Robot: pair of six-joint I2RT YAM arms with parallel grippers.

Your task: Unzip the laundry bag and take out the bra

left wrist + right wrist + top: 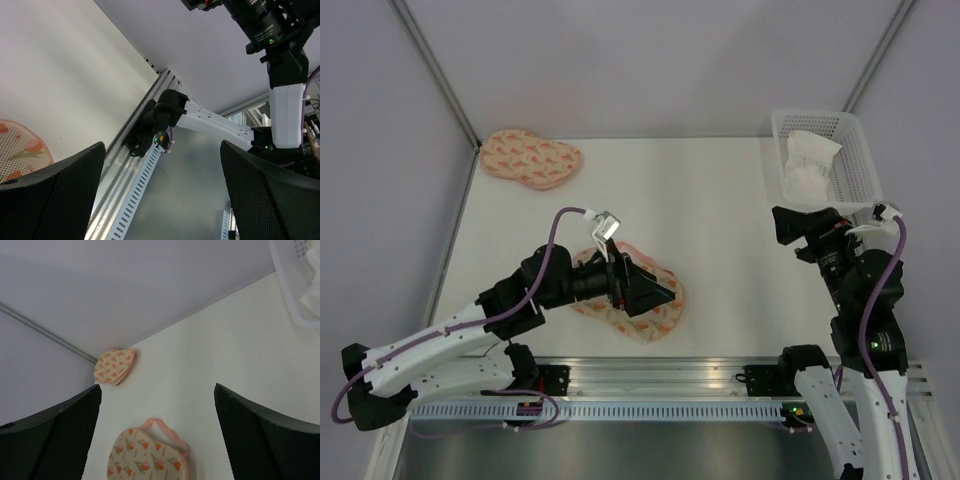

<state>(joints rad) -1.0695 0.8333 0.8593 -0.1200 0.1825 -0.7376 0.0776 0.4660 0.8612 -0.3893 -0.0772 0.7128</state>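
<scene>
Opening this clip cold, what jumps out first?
Two matching peach leaf-print pouches: the near laundry bag lies mid-table under the open left claw, and a second pouch sits in the far left corner. At the far right a white basket holds white cloth, with the open right claw on its near side.

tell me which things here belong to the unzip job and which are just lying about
Job: laundry bag beneath the left hand; bra not in view.
Lying about: second printed pouch at the far left corner; white basket; white cloth inside it.
</scene>
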